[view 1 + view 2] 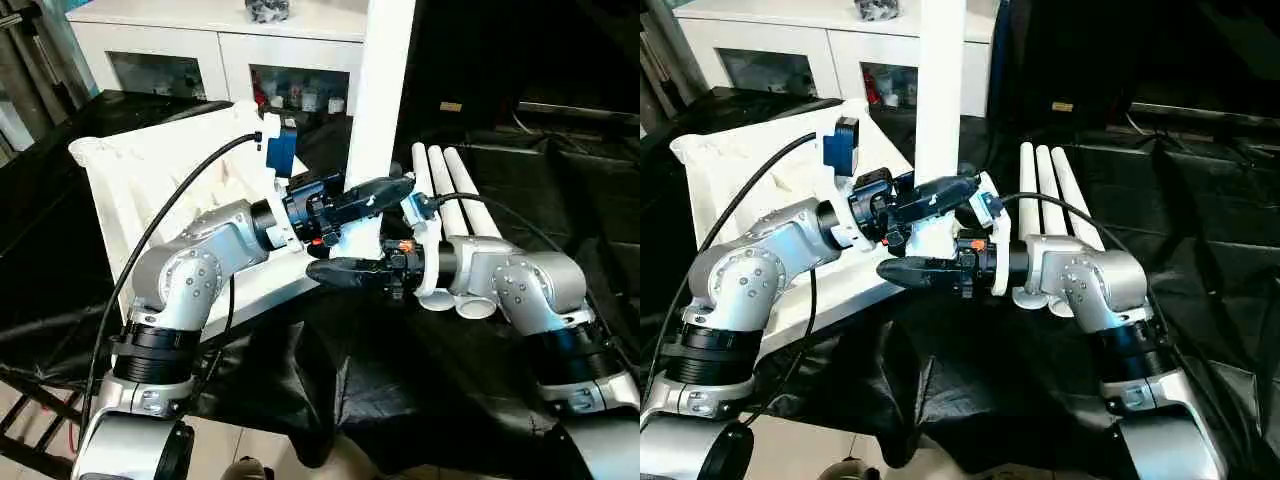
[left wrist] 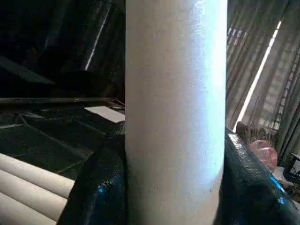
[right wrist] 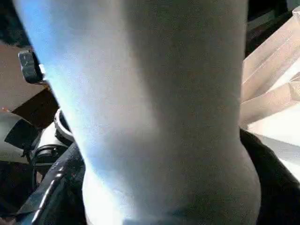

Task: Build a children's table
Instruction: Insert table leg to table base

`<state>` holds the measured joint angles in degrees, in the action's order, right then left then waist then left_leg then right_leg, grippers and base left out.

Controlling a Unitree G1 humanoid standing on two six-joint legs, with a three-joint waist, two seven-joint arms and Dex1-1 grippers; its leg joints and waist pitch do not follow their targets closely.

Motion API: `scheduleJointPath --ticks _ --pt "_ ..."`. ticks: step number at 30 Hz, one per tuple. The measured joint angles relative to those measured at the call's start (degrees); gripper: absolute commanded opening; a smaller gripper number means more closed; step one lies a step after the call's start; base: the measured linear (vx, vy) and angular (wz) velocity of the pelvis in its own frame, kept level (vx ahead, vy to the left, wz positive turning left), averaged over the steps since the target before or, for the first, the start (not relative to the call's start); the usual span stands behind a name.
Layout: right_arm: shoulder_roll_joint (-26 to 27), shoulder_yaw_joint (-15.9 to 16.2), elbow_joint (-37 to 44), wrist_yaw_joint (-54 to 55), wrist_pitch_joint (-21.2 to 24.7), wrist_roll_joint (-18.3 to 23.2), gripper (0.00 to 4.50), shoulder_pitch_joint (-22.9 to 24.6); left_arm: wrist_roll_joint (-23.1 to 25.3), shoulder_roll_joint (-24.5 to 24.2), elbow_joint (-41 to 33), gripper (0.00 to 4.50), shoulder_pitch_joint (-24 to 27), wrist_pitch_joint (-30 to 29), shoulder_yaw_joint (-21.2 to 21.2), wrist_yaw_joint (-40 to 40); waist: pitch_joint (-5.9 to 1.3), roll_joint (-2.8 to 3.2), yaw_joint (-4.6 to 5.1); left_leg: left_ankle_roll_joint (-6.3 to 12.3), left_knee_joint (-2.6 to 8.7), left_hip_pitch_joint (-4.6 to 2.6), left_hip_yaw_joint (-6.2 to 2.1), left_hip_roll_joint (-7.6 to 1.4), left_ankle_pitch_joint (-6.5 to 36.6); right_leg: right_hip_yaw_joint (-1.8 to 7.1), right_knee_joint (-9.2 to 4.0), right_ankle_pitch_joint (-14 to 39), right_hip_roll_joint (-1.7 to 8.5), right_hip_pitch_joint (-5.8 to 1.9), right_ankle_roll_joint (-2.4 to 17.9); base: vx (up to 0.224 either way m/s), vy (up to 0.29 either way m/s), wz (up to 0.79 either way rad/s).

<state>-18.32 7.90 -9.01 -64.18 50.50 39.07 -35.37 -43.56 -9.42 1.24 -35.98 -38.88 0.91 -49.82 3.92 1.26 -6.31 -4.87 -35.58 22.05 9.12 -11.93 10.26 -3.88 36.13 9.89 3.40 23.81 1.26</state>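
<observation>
The white tabletop [image 1: 150, 190] lies tilted on the black cloth in front of the glass-door cabinet [image 1: 220, 50], ribbed underside up. At its near corner socket stands one upright leg [image 1: 385, 90], which I judge I am seating; next my left gripper opens and re-grips the leg to go on turning it in. Three spare legs [image 1: 455, 200] lie just beside that socket. My left gripper [image 1: 375, 195] clasps the upright leg; my right gripper [image 1: 345, 272], just below, brackets its base, grip uncertain.

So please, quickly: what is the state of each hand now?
Left hand: closed on the upright white tubular plastic leg.
Right hand: at the same leg; grip cannot be told.
</observation>
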Motion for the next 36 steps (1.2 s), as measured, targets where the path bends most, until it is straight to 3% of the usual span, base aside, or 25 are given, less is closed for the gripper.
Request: scheduleJointPath --ticks 8,11,15,18,23,31,36 --pt "2.4 -0.8 0.5 2.8 -1.7 -0.6 2.99 1.0 0.1 0.1 0.0 2.01 0.9 0.7 -1.1 0.1 -0.01 -0.02 0.04 -0.01 0.00 0.00 0.00 0.00 0.0 0.01 0.00 0.0 0.00 0.01 -0.1 0.000 0.000 0.00" --pt "2.8 -0.8 0.9 4.4 -2.0 -1.2 2.98 1.0 0.1 0.6 -0.1 2.71 1.3 0.6 -1.7 1.2 -0.01 -0.02 0.06 -0.02 0.00 0.00 0.00 0.00 0.0 0.01 0.00 0.0 0.00 0.00 -0.1 0.000 0.000 0.00" --pt "3.4 -0.7 1.1 6.7 -3.6 -3.1 2.96 1.0 0.5 1.0 -0.4 2.98 1.4 0.7 -1.7 2.3 -0.01 -0.03 0.06 -0.03 0.00 0.00 0.00 0.00 0.0 0.01 0.00 0.0 0.00 0.00 -0.2 0.000 0.000 0.00" --pt "4.2 -0.8 0.5 10.2 -6.8 -5.6 2.96 1.0 3.5 2.6 -0.5 3.22 1.5 4.4 -1.5 5.3 -0.02 -0.10 0.07 -0.04 0.00 0.00 0.00 0.00 0.0 0.02 0.00 0.0 0.00 0.00 -0.3 0.000 0.000 0.00" --pt "7.2 -0.1 -1.2 18.6 -13.9 -12.5 2.95 1.0 7.5 4.4 -0.5 3.24 1.2 6.7 -1.8 12.8 -0.02 -0.10 0.59 -0.06 0.01 0.01 0.00 0.00 0.0 0.01 0.00 0.0 0.00 0.02 -0.3 0.000 0.000 0.00" --pt "13.1 -1.5 -2.5 32.2 -16.8 -17.1 2.93 1.0 15.8 9.0 5.0 3.24 -4.8 10.6 -5.7 33.2 0.00 -0.17 1.35 -0.06 0.01 0.05 0.00 0.03 0.0 0.04 -0.03 0.0 0.00 0.06 -0.4 0.000 0.000 0.00" --pt "16.0 -1.2 -2.5 37.0 -19.9 -19.9 2.85 1.0 18.1 10.3 6.7 3.07 -6.2 11.1 -8.8 42.6 0.01 -0.18 1.48 -0.07 0.05 0.09 -0.01 0.02 0.0 0.03 -0.04 0.0 -0.02 0.15 -0.4 0.000 0.000 0.00"
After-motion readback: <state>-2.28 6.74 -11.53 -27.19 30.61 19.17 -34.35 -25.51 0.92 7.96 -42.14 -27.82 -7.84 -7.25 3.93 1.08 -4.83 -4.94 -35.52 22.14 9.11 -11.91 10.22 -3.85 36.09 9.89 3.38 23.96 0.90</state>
